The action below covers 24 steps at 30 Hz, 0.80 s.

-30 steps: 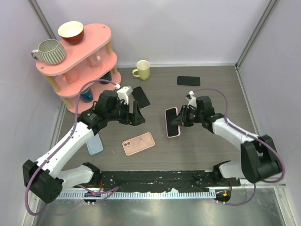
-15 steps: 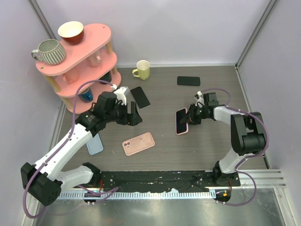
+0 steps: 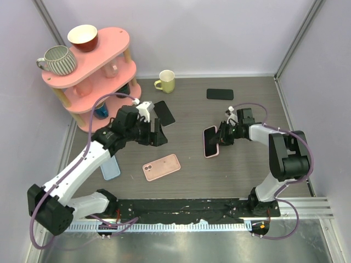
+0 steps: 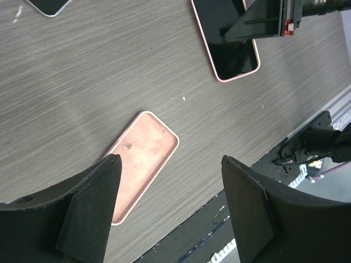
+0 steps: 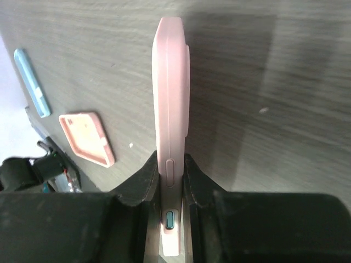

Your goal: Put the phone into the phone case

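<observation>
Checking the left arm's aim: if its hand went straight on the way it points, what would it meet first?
Likely the pink case lying on the table; it sits between the fingers of the open left hand in the wrist view, though depth is unclear.

No legible text, label, brand or number appears in any view. A faint dark mark on the pink phone case (image 4: 143, 164) is too blurred to read.

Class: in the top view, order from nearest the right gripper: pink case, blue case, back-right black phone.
From the right gripper:
1. Back-right black phone, behind it.
2. Pink case, centre front.
3. Blue case, far left.
</observation>
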Motion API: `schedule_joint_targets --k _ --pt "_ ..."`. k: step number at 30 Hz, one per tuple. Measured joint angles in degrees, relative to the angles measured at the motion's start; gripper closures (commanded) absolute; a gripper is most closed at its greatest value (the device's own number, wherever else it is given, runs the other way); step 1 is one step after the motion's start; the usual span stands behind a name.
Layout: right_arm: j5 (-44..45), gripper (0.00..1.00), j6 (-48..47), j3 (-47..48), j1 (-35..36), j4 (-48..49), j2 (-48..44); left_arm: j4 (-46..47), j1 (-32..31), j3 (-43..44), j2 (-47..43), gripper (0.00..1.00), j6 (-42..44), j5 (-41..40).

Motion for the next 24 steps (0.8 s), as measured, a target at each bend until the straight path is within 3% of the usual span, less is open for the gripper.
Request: schedule_joint_targets --k 6,17,22,24 --pt "-10.78 0.99 4.42 -5.64 4.59 8.44 -8.46 0.22 0.00 6.10 9.09 0.23 -1.88 5.05" --pt "-23.15 0.99 16.92 -5.68 17.18 27.58 -22.14 10.56 0.90 8.72 12.81 0.22 -8.92 19.63" --pt "-24.85 0.99 24.96 -8.94 18.12 37.81 -24.41 17.31 0.92 6.56 11.85 0.28 -12.13 24.76" --pt "-25.49 0.99 28.15 -10.10 18.27 41.86 -24.90 19.39 0.92 5.38 11.21 0.38 -13.35 25.88"
